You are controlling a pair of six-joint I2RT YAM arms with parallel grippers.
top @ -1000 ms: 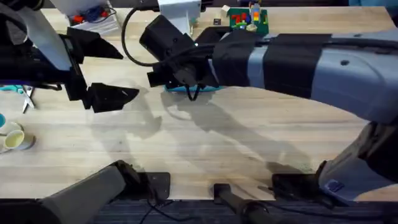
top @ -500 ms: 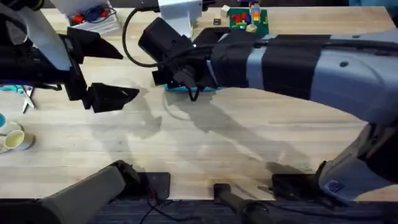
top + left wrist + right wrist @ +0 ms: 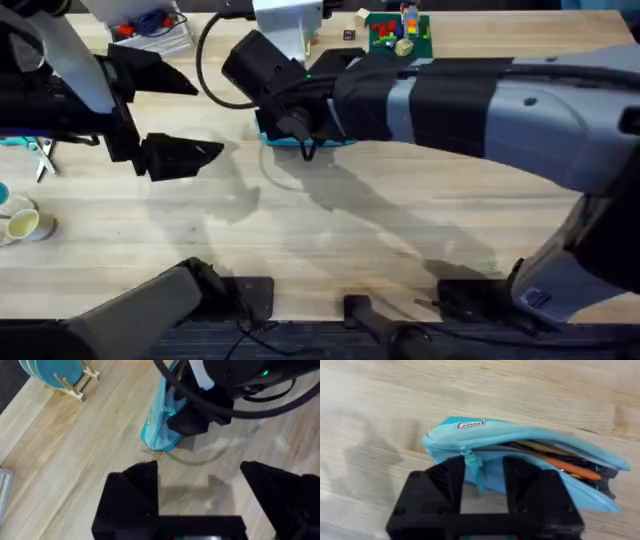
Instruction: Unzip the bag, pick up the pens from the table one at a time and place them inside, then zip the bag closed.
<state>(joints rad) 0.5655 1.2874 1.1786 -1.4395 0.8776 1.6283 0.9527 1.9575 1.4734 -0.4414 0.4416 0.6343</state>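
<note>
The light blue pencil pouch (image 3: 520, 460) lies on the wooden surface (image 3: 330, 230) toward the far middle, mostly hidden in the overhead view beneath the right arm, with a strip of its blue fabric showing at the wrist. The right wrist view shows its zipper still open along most of its length, and the orange pen (image 3: 560, 465) and the yellowish-tan pen (image 3: 535, 446) already lie inside the opening. The right gripper (image 3: 482, 477) stands right at the closed end of the pouch, its fingers parted a little on either side of the blue zipper pull (image 3: 472, 462); whether they actually pinch the pull cannot be told. The left gripper (image 3: 200, 495) hovers wide open and empty just short of the pouch's near end, holding nothing. With both pens in, the closing of the zipper seems to be the step in hand. The pouch is soft, light fabric that will likely slide or bunch when the slider is drawn, so it probably needs bracing at one end. The pull tab is small and floppy, best pinched flat between the fingertips and drawn along the teeth, keeping the pens clear of the track.
</note>
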